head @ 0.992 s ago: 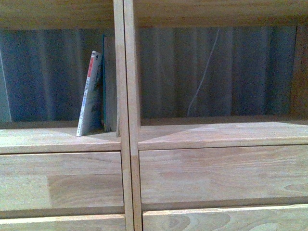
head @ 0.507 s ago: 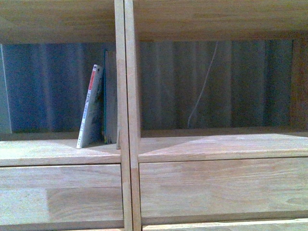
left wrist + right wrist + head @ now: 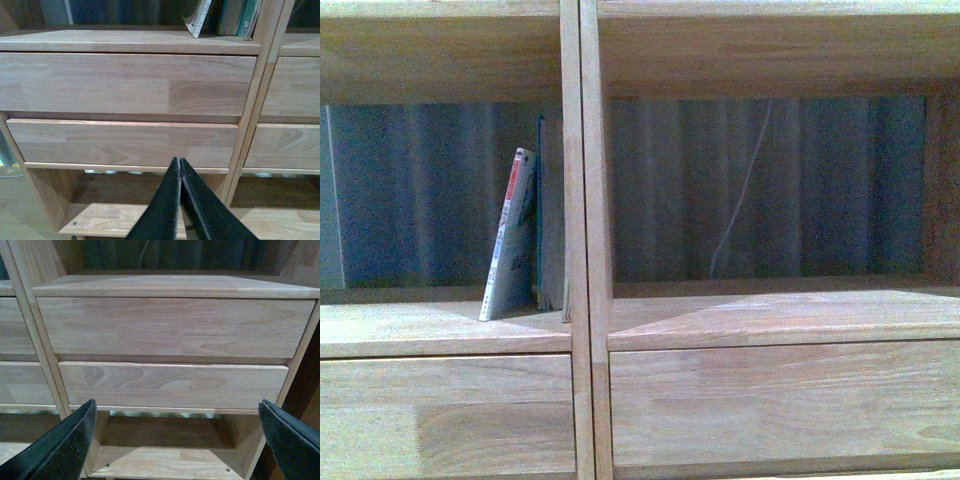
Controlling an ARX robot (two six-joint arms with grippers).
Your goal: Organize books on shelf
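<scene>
Two books (image 3: 520, 235) upright, front and left wrist views | L end effector (image 3: 180, 167) closed, empty | R end effector (image 3: 175, 440) wide open.

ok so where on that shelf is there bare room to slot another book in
The right compartment's board is bare from the centre divider to the far right post. In the left compartment, the board left of the leaning paperback is free too. Crowded only where the paperback leans on the dark volume beside the divider.

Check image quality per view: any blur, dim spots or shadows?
Front view: soft and grainy, dim behind the paperback; the shelf upright is readable. Left wrist view: sharp drawer grain, left gripper dark, detail lost. Right wrist view: evenly lit, shadow under the drawers; right gripper fingers dark.
</scene>
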